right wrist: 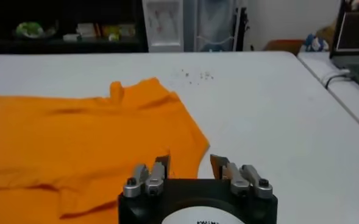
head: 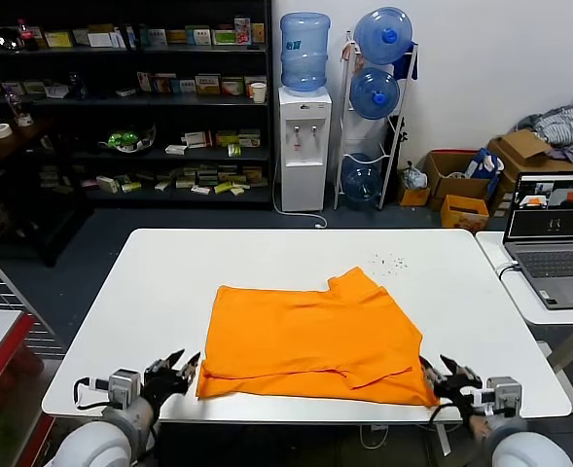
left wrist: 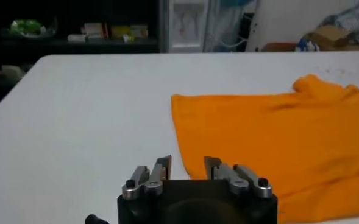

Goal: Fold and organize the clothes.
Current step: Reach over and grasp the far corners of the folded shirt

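The left gripper [head: 176, 370] sits at the near left corner of the table [head: 150, 292], its fingers [left wrist: 161, 169] parted with nothing between them; the near left corner of the orange T-shirt [head: 310, 341] lies just beside its tips. The right gripper [head: 448, 375] mirrors it at the near right, fingers [right wrist: 161, 167] likewise spread and empty, right at the shirt's near right corner. Whether either tip touches fabric I cannot tell.

The shirt lies partly folded in the middle of the near half of the table, its near edge close to the table's near edge. Its long axis runs left to right. One sleeve or shoulder flap juts toward the far side, right of centre, and a doubled layer shows along the near right part.

Risks, as I judge them: with both grippers this low and this close to the hem, any forward move could snag the soft cloth and drag the folded layers out of line, undoing the neat near edge. A regrasp that pinches only the top layer would peel the fold open; pinching too deep could take both layers and bunch them. The hem is close enough to the table's near edge that a backward pull might slide the shirt off. Uneven motion between the two arms would skew the fold
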